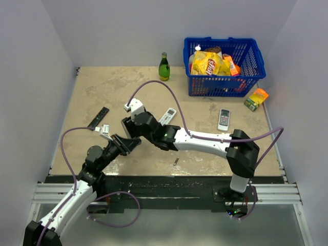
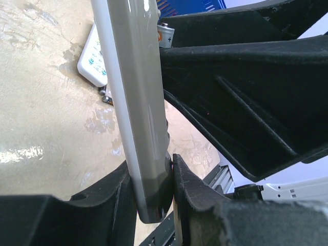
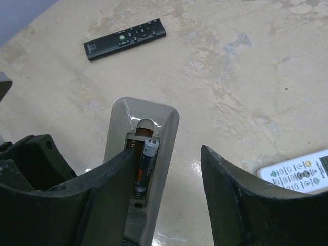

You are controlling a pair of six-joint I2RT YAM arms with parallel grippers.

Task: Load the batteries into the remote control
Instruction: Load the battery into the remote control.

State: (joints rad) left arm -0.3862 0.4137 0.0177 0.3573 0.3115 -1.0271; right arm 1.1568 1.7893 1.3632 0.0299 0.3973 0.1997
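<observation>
The left gripper is clamped on the lower end of the remote control, holding it over the desk. The right gripper stands wide, straddling the open compartment where one battery sits. Pressing on it could twist the glossy grey plastic shell in the grasp, and the slick metal cylinder could spring out.

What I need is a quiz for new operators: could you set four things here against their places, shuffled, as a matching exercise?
Things:
1 green bottle
2 battery
3 remote control
4 black remote

Places:
A in the remote control's open bay
B clamped in the left gripper
C flat on the table, at its left side
D standing left of the blue basket

Pairs: 1-D, 2-A, 3-B, 4-C
</observation>
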